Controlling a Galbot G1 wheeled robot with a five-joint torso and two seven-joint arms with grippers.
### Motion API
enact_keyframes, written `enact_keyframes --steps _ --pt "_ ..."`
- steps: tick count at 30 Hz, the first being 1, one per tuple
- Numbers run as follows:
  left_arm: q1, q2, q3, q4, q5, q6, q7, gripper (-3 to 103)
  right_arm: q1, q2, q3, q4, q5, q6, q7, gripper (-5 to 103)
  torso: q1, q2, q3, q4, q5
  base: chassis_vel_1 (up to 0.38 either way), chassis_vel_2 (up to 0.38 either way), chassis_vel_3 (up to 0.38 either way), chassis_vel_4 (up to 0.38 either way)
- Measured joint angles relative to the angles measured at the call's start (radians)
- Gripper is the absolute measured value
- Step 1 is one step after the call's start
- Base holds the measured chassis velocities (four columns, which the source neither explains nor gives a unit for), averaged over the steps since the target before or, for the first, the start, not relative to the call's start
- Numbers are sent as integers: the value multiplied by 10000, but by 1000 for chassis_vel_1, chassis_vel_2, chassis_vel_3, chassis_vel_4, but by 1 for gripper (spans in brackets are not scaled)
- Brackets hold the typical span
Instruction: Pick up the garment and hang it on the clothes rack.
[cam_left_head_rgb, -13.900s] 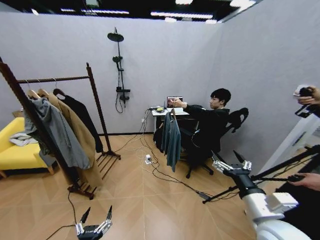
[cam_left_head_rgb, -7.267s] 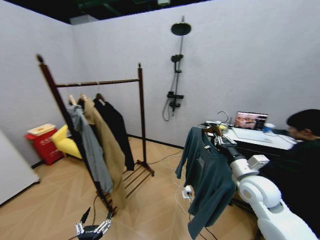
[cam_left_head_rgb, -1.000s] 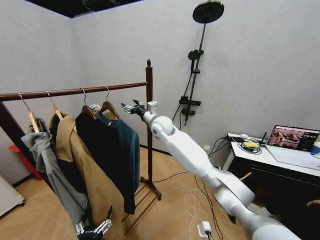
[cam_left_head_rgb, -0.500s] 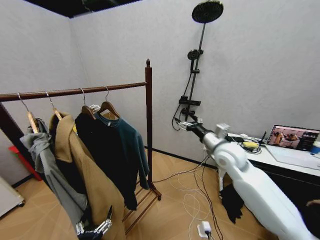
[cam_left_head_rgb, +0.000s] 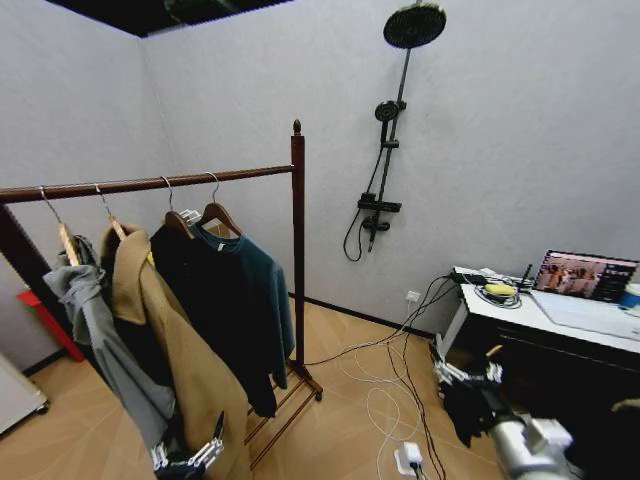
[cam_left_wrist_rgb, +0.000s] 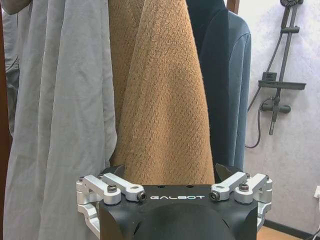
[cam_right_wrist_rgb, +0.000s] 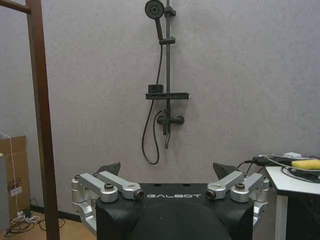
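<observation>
Hanging on the tall dark-brown wooden clothes rack (cam_left_head_rgb: 297, 240) is the dark teal long-sleeved sweatshirt (cam_left_head_rgb: 258, 300). Its wooden hanger with a metal hook (cam_left_head_rgb: 214, 205) sits on the rack's long rail, close to the post with the round knob on top. It is the last in the row, next to a black coat (cam_left_head_rgb: 200, 310), a fuzzy tan coat (cam_left_head_rgb: 175, 370) and a grey hooded jacket (cam_left_head_rgb: 100, 350).

So the hanging step looks done. The right gripper (cam_left_head_rgb: 466, 374) is low down by the white desk (cam_left_head_rgb: 560, 320), well apart from the rack. Its fingers are spread wide and hold nothing. The left gripper (cam_left_head_rgb: 186, 456) is parked low, just in front of the bottom of the coats. Its fingers are spread too, with nothing between them.

In the left wrist view the sweatshirt (cam_left_wrist_rgb: 235, 85) hangs on the right, beyond the black coat. I think the hook is fully over the rail, but it is small and hard to be sure.

What is left is small. The right arm only needs to go to a rest spot without bumping the desk or the cables on the floor (cam_left_head_rgb: 385, 385). Nothing needs to be picked up now.
</observation>
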Motion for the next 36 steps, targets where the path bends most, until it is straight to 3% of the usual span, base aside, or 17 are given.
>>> enact_keyframes --steps 9,36 --pt "0 0 0 0 0 0 0 100 218 195 -244 158 93 -562 191 100 4 -1 1 0 -1 0 0 0 0" --pt "0 1 0 0 0 0 0 100 366 143 -301 148 161 -635 207 100 5 -4 2 -3 0 29 -28 -32 30"
